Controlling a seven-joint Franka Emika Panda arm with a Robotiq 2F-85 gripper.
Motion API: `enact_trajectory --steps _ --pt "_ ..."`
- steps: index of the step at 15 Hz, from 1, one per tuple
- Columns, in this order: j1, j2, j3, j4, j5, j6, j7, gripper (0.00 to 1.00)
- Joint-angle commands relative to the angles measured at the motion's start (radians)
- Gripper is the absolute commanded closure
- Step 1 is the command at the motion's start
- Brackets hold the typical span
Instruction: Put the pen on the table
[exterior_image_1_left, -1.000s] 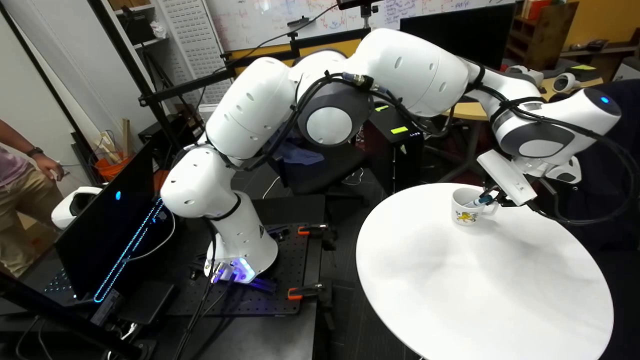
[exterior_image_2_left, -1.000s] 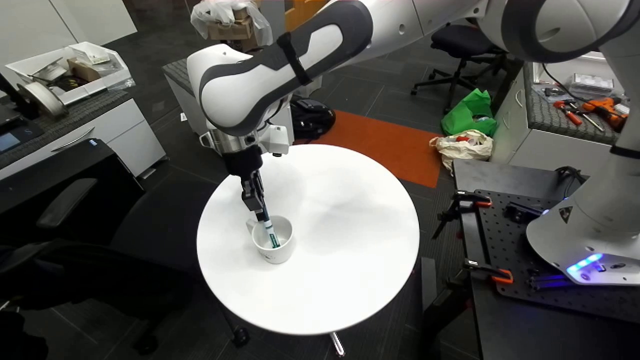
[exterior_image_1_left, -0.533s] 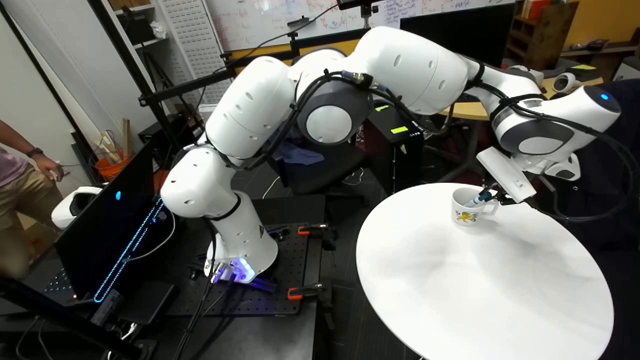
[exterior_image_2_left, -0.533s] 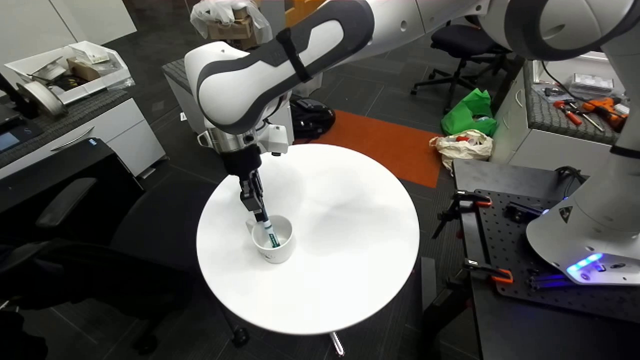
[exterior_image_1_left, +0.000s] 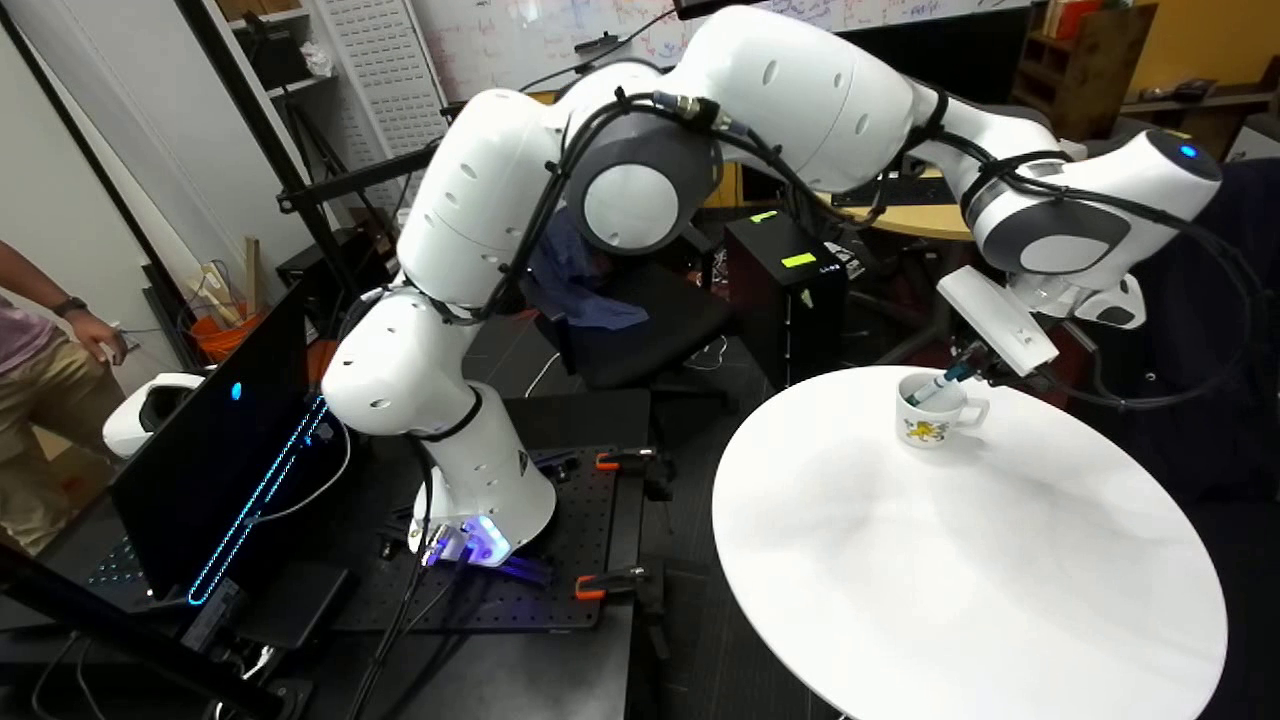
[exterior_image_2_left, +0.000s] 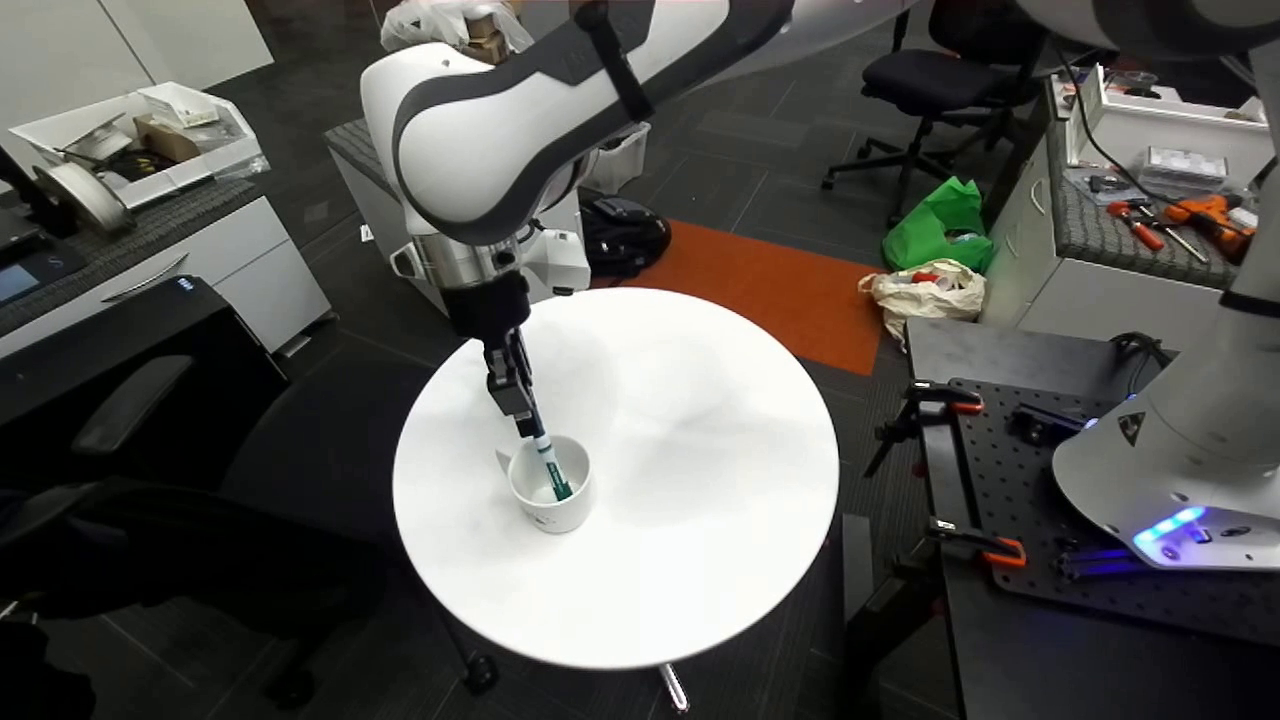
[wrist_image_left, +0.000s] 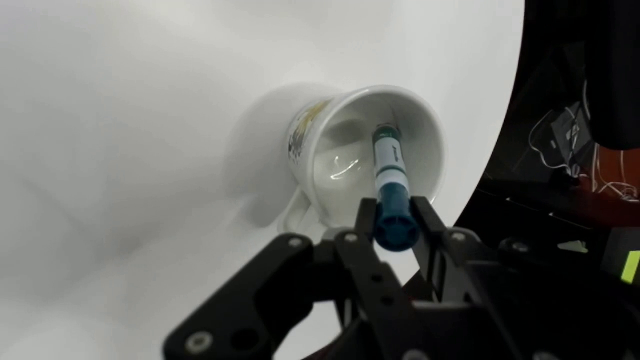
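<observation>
Nearest in the wrist view, the gripper (wrist_image_left: 396, 216) has both fingers (wrist_image_left: 368, 214) clamped on the dark teal end of the pen (wrist_image_left: 390, 156), one to each side. The pen's lower end, dark green, slants down inside the cup (wrist_image_left: 422, 137); whether it touches the inner wall I cannot tell. I judge the step in hand to be drawing the pen out. The lift would best follow the pen's own slant until the green end is above the rim: a sideways pull too soon would likely catch the wall and drag or tip the cup, which stands with its handle (wrist_image_left: 294, 210) to the near left. Past the cup, the round white table (wrist_image_left: 150, 125) spreads broadly to the left, and that side looks the better place to set the pen down, well apart from the handle. There the gripper should tilt so that the barrel comes nearly flat and meets the top before the fingers part; held by one end, it could otherwise drop and roll. On the right the table's edge runs near the cup, a poor side for letting go.
</observation>
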Motion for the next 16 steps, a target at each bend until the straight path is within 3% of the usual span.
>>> enact_trajectory --steps 1,16 --pt "0.004 -0.127 -0.004 -0.152 0.005 0.058 0.012 0.94" --pt "0.023 -0.374 -0.026 -0.462 -0.019 0.359 0.036 0.94"
